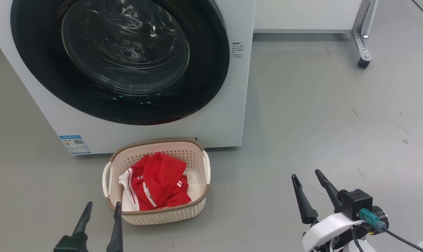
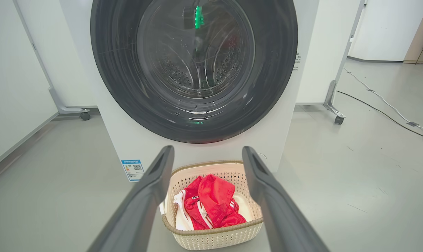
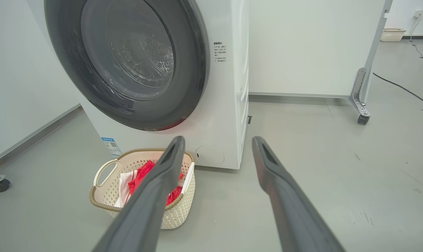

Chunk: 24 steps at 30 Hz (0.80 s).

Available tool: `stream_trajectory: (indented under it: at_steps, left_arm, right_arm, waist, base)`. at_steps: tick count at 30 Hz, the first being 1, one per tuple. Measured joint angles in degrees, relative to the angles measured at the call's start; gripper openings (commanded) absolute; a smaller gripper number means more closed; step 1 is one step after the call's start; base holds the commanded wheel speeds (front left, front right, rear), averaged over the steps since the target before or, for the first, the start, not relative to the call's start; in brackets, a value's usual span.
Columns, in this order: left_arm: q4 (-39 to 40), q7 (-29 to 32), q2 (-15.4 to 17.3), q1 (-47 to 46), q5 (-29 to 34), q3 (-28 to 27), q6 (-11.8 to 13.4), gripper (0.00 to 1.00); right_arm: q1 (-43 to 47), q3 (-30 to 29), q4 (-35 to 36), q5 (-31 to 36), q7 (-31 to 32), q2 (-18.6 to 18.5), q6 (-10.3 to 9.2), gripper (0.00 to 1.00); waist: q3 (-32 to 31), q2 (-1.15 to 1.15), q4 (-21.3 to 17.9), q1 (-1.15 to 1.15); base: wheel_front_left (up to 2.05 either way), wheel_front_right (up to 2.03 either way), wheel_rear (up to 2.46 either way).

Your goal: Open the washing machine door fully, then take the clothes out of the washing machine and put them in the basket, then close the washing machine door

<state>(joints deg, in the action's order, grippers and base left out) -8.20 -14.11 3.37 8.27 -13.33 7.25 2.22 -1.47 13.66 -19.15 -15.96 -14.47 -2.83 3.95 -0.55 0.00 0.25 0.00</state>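
Observation:
The white washing machine (image 1: 225, 115) stands ahead with its round black-rimmed door (image 1: 211, 63) shut flat against its front; the steel drum shows dimly through the glass bowl (image 1: 127, 45). On the floor just before it sits the cream basket (image 1: 194, 154) holding the red clothes (image 1: 159, 182) with white stripes. My left gripper (image 1: 103, 208) hangs open at the basket's near left corner, empty. My right gripper (image 1: 306, 176) is open and empty over bare floor, well to the right of the basket. The left wrist view frames the basket (image 2: 211, 238) and clothes (image 2: 213, 199) between its fingers.
Grey floor (image 1: 320, 115) spreads to the right of the machine. A white partition on a castor foot (image 1: 362, 63) stands at the back right. A cable (image 2: 383, 105) runs along the floor far right, and another castor (image 2: 84, 116) is left of the machine.

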Motion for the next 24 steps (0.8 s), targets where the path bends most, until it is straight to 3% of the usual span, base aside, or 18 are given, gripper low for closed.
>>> stream_trajectory:
  at_steps: [16, 17, 24]
  left_arm:
    - [0.4, 0.5, 0.0, 0.3, 0.0, 0.1, 0.3, 1.00]
    - [0.3, 0.5, 0.0, 0.3, 0.0, 0.1, 0.3, 0.00]
    - [-3.1, 0.5, -1.0, 1.2, 0.0, 0.5, 0.3, 0.00]
  right_arm:
    - [0.9, 0.0, 0.3, 0.0, 0.0, 0.0, 0.01, 1.00]
    - [0.9, 0.0, 0.2, 0.0, 0.0, 0.0, 0.00, 0.00]
    - [3.2, 0.1, -2.8, -0.2, 0.1, 0.5, 0.01, 0.00]
  waist:
    - [0.0, 0.00, -0.3, 0.00]
    - [0.0, 0.00, -0.3, 0.00]
    - [0.0, 0.00, -0.3, 0.00]
  base:
    - [0.00, 0.00, 0.00]
    - [0.00, 0.00, 0.00]
    - [0.00, 0.00, 0.00]
